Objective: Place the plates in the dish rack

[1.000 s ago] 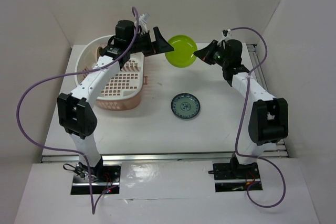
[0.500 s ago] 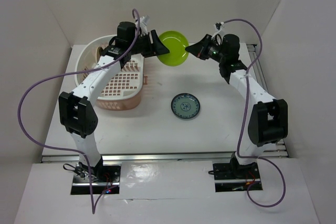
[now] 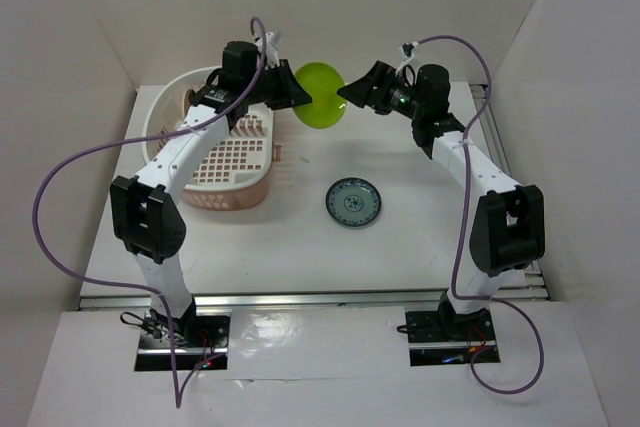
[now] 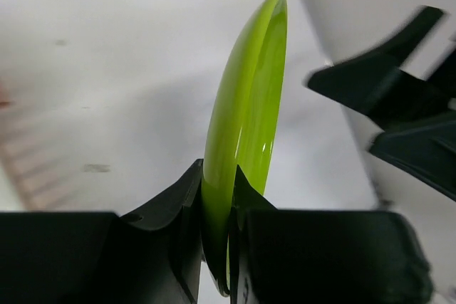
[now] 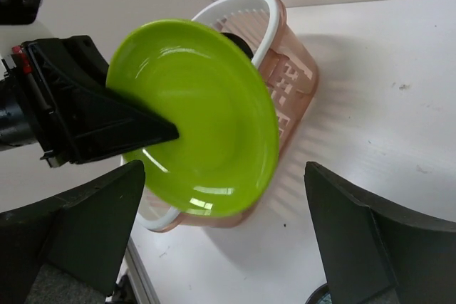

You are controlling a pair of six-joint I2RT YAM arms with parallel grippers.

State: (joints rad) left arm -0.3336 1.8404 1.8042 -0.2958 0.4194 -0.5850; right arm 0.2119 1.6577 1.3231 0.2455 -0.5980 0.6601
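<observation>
Green plate is up in the air at the back of the table, just right of the rack, held on edge. L gripper is clamped on its rim. The wrist view shows the jaws pinching the lip, plate standing nrly upright btw them. R gripper stands wide open, a finger either side of the plate's far edge, not touching it as far as I can see.

Handling, my guess: stiff, light, glossy so prob slippery. Material unclear, so treat as chippable. Only the rim gives a grip, and a pinch that small lets the plate swivel in the jaws, so slow moves, no jerks. Edge-on looks the right pose for slotting into the rack.

Blue plate lies flat mid-table, well apart from both grippers. Its low rim sits on the surface, so prob awkward to pinch w/o tipping it.

In the way: R gripper's fingers just beside the green plate, and the rack's wall and rim. L arm stretches across the rack and hides much of the inside, so can't tell which slots are taken.
</observation>
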